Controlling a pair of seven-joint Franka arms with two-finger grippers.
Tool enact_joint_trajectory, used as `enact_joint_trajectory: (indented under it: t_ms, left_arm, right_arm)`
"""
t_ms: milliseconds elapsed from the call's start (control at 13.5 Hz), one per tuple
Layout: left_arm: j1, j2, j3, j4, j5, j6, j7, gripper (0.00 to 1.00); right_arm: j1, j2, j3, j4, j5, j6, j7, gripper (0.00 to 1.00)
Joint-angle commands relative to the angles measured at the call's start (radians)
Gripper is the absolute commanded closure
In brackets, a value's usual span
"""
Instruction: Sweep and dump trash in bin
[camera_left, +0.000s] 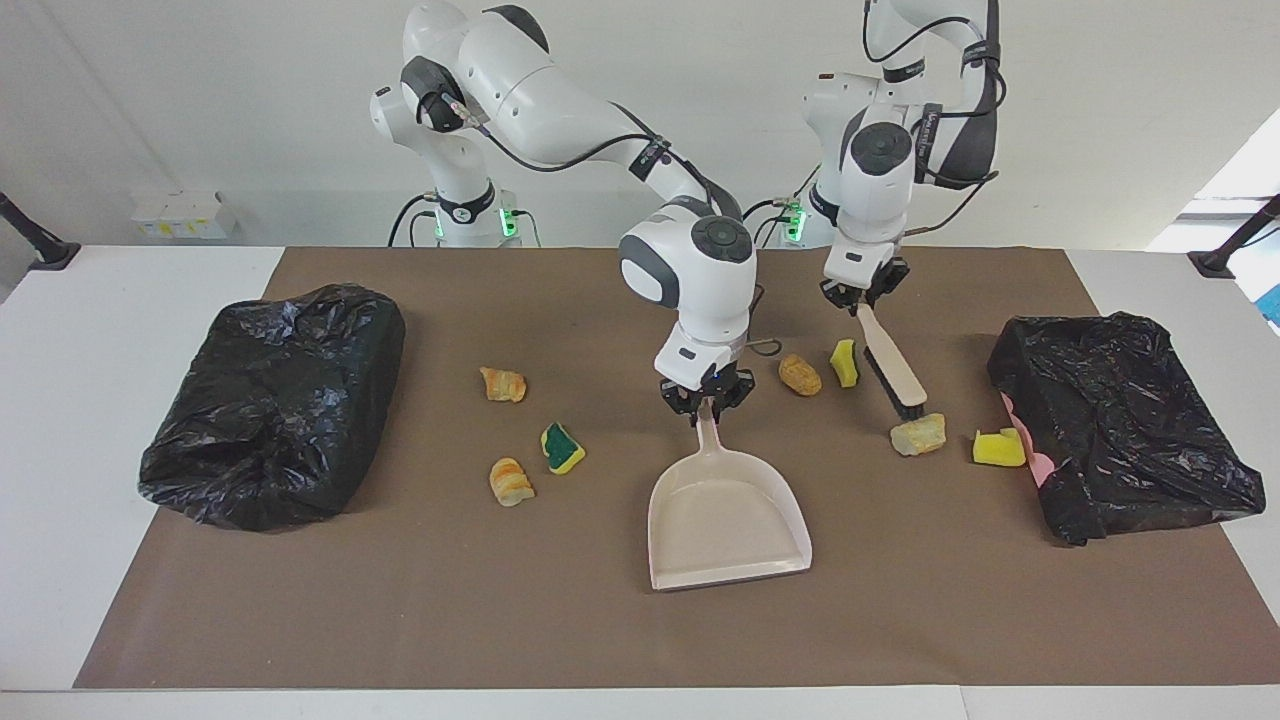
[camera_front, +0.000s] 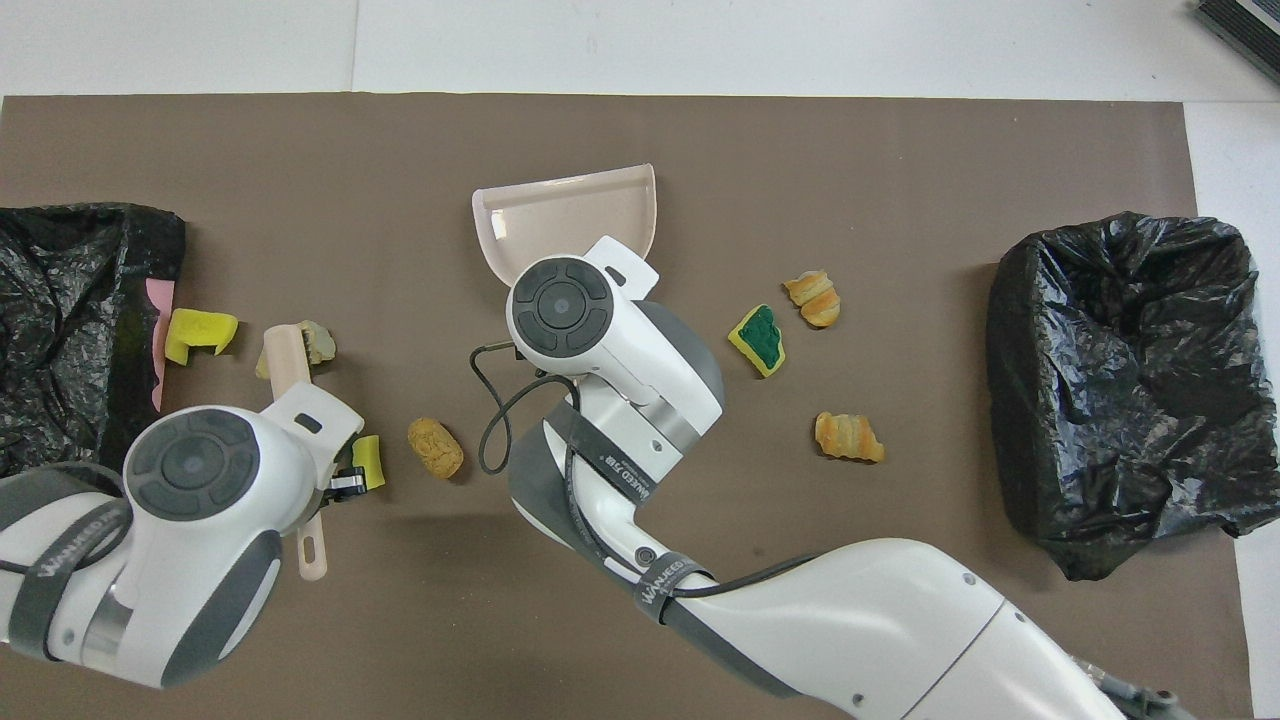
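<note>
Facing view, item one: my left pincer (camera_left: 862, 297) is clamped on the handle of the brush (camera_left: 893, 366), whose long axis slants down from the pincer toward the left arm's end of the table, bristle end touching or just beside a pale bread lump (camera_left: 919, 434). Item two: my right pincer (camera_left: 706, 402) is clamped on the handle of the dustpan (camera_left: 727, 518), which sits mid-table with its mouth opening away from the robots. Trash, seven scraps: the pale lump and a yellow sponge piece (camera_left: 999, 448) next to the black bin bag (camera_left: 1125, 425) at the left arm's end; a brown lump (camera_left: 800, 374) and a green-backed sponge (camera_left: 845, 363) between brush and dustpan handle; three more scraps (camera_left: 520, 430) toward the right arm's end. Overhead view: the brush head (camera_front: 285, 355) partly covers the pale lump (camera_front: 318, 340); the dustpan (camera_front: 570, 215) lies toward the right arm's end from it, so I judge the stroke should drive that lump toward the pan. The left arm is the nearer one.
</note>
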Motion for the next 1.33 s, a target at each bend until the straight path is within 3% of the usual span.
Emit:
enact_joint_trajectory:
  t_ms: [0, 222, 518, 887, 1257]
  left_arm:
    - [0.105, 0.109, -0.014, 0.122, 0.079, -0.018, 0.131, 1.00]
    - [0.223, 0.172, -0.014, 0.199, 0.153, -0.008, 0.295, 1.00]
    - [0.286, 0.235, -0.012, 0.204, 0.224, 0.059, 0.307, 1.00]
    - [0.283, 0.219, -0.020, 0.146, 0.247, 0.055, 0.307, 1.00]
    - [0.140, 0.221, -0.024, 0.143, -0.054, 0.067, 0.296, 1.00]
  right_arm:
    - [-0.043, -0.070, 0.011, -0.011, -0.014, -0.073, -0.092, 1.00]
    - [-0.100, -0.144, 0.015, -0.075, 0.017, -0.112, -0.282, 1.00]
    - [-0.190, -0.270, 0.015, -0.201, 0.091, -0.133, -0.648, 1.00]
    - [-0.249, -0.335, 0.015, -0.200, 0.094, -0.311, -1.043, 1.00]
    - [-0.275, -0.361, 0.014, -0.231, 0.091, -0.359, -1.402, 1.00]
